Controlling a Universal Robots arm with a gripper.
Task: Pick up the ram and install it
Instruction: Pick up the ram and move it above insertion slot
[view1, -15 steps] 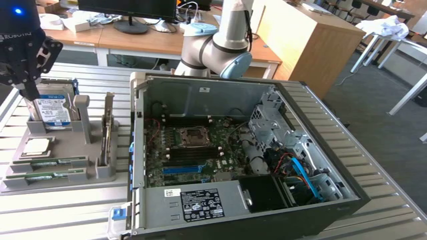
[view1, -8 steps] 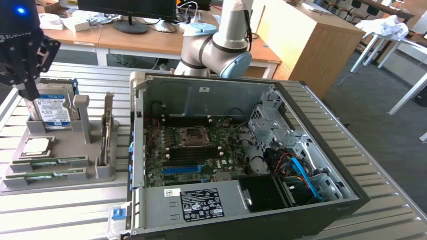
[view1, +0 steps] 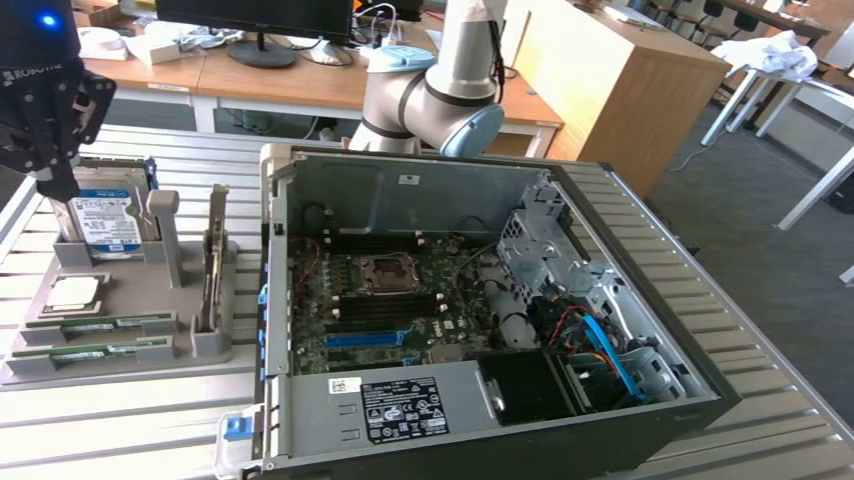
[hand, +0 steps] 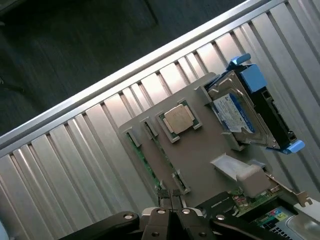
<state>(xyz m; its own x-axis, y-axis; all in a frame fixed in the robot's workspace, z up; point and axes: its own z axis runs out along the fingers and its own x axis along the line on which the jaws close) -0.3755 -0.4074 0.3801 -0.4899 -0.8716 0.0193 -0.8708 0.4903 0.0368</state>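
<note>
Two slim green ram sticks lie side by side in slots at the front of the grey tray (view1: 127, 372): one (view1: 100, 325) behind, one (view1: 94, 352) in front. I cannot tell which stick is the task's. The same sticks (hand: 142, 157) (hand: 165, 157) appear in the wrist view. My black gripper (view1: 60, 190) hangs well above the tray's back left corner, near the hard drive. Its fingers (hand: 161, 200) are pressed together, shut on nothing. The open computer case (view1: 400, 180) lies to the exterior view's right of the tray, with its motherboard (view1: 387, 300) exposed.
The tray also holds a hard drive (view1: 104, 220) in a blue bracket, a CPU chip (view1: 74, 292) and an upright card (view1: 214, 270). A blue slot (view1: 363, 338) sits on the motherboard. The arm's base (view1: 434, 100) stands behind the case. The slatted table's edge (hand: 125, 75) runs near the tray.
</note>
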